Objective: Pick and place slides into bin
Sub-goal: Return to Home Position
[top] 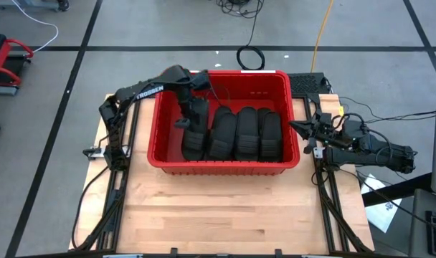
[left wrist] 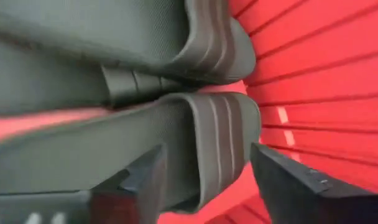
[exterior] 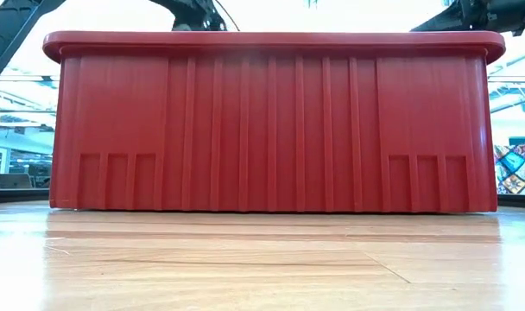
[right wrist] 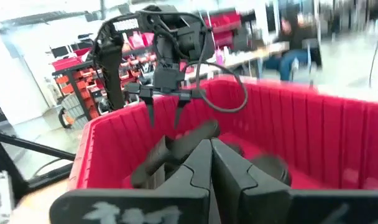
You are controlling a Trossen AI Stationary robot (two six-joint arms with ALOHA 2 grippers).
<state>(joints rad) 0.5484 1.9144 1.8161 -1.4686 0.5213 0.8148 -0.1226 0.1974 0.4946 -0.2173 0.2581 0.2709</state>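
Red bin (top: 218, 166) is holding the black slides (top: 236, 135), packed in rows. You are hovering the left gripper (top: 183, 123) just above the leftmost row, fingers spread and empty. You are best lifting straight up before swinging home, so nothing snags. Outside the bin's right wall, the right gripper (top: 304, 129) is waiting, pinched closed on nothing.

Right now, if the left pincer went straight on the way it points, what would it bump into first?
Probably a black slide in the red bin. The left pincer points down at it, open, the slide's ribbed strap right ahead between its fingers. How close, I can't tell.
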